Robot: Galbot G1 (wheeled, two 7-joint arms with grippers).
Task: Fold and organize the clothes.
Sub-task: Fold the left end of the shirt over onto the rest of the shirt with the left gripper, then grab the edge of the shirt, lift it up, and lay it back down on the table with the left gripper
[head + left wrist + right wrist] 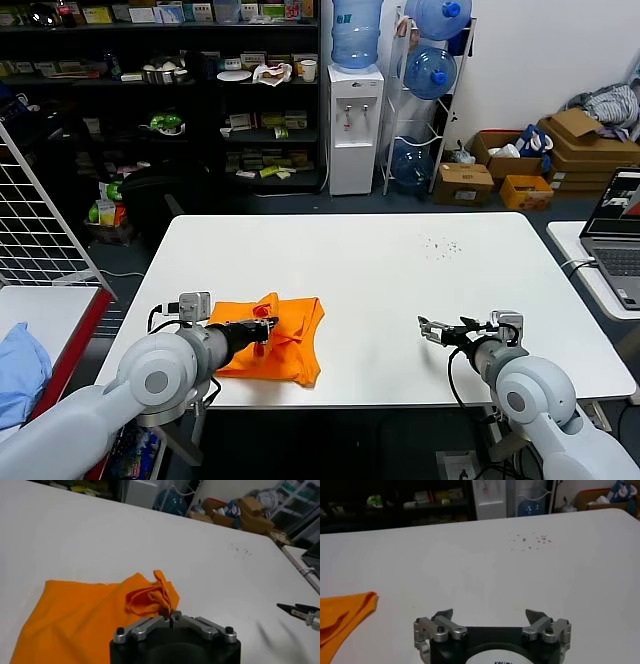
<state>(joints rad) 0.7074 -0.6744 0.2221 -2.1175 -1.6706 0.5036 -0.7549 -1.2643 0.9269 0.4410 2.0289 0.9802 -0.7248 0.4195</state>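
The orange T-shirt [280, 340] lies bunched and partly folded on the white table [400, 270], near its front left. My left gripper [263, 326] is shut on a raised fold of the shirt, which shows in the left wrist view [150, 597] pinched between the closed jaws [169, 615]. My right gripper [428, 329] is open and empty, low over the table at the front right, well apart from the shirt. In the right wrist view [490, 616] its fingers stand wide apart, with an edge of the orange shirt [345, 617] at the left side.
A light blue cloth [20, 370] lies on a side table at the left. A laptop [618, 235] sits on another table at the right. Small dark specks [440, 247] mark the table top. Shelves, water bottles and boxes stand behind.
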